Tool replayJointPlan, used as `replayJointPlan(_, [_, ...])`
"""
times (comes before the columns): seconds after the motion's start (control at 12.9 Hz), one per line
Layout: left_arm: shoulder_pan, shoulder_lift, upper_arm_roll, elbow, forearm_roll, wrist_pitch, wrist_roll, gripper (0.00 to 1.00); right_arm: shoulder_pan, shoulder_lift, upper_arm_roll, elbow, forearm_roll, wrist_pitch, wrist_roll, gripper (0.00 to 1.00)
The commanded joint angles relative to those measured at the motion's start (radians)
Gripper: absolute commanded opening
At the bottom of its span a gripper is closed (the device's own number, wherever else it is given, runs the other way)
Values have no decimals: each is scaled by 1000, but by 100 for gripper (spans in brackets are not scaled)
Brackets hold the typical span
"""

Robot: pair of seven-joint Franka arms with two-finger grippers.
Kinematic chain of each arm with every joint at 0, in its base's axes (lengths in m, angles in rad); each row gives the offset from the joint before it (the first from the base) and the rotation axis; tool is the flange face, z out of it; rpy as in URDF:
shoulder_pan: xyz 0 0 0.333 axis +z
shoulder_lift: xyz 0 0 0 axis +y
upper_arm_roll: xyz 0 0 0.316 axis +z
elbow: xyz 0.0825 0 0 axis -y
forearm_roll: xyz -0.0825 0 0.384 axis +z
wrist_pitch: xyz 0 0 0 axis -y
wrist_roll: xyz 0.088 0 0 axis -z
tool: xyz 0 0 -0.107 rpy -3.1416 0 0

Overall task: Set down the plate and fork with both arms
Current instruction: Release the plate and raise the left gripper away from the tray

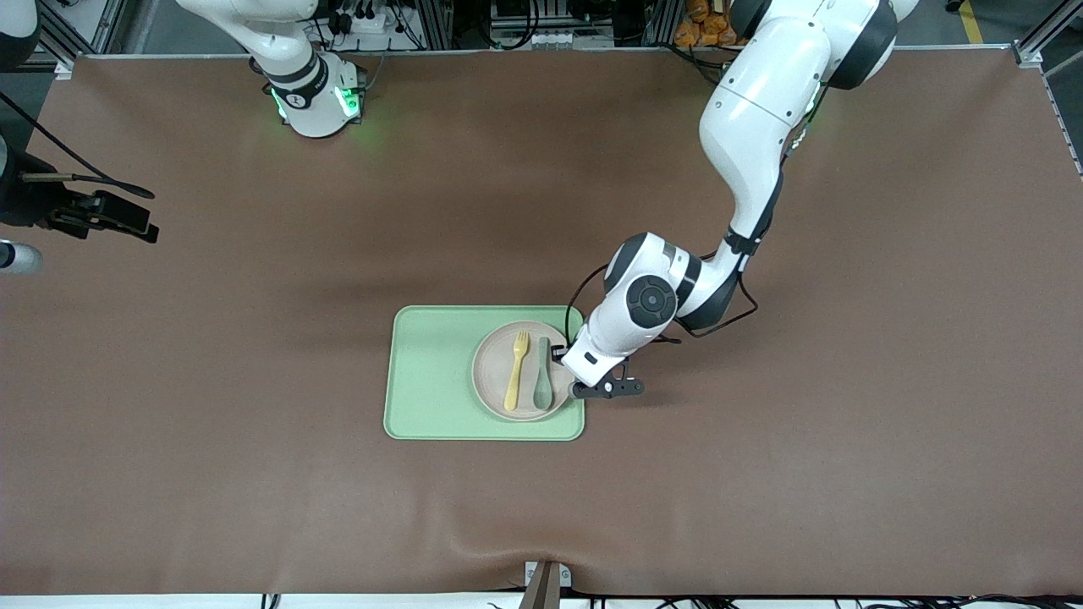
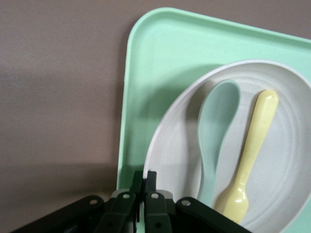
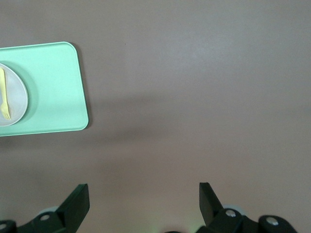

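Pale beige-pink round plate sits at lower centre on the light-green rectangular tray, yellow plastic fork on it. Left gripper pinches the plate's rim, fingers nearly closed. Right gripper waits, fingers wide, over bare brown tabletop.

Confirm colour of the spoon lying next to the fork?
Grey-green spoon, on the plate beside the pale-yellow fork; clearest in the left wrist view.
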Motion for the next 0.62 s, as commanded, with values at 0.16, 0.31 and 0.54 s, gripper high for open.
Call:
replayJointPlan(0.16, [-22,26,8,33,-19,22,-42,44,-27,-1,16,4,18,-9,-14,100])
replayJointPlan(0.31, [-31,14,17,33,-12,20,-45,100,-23,-1,18,4,18,-7,-14,100])
replayJointPlan(0.54, [-28,-49,47,33,-2,0,-42,100,-9,8,22,9,18,8,-14,100])
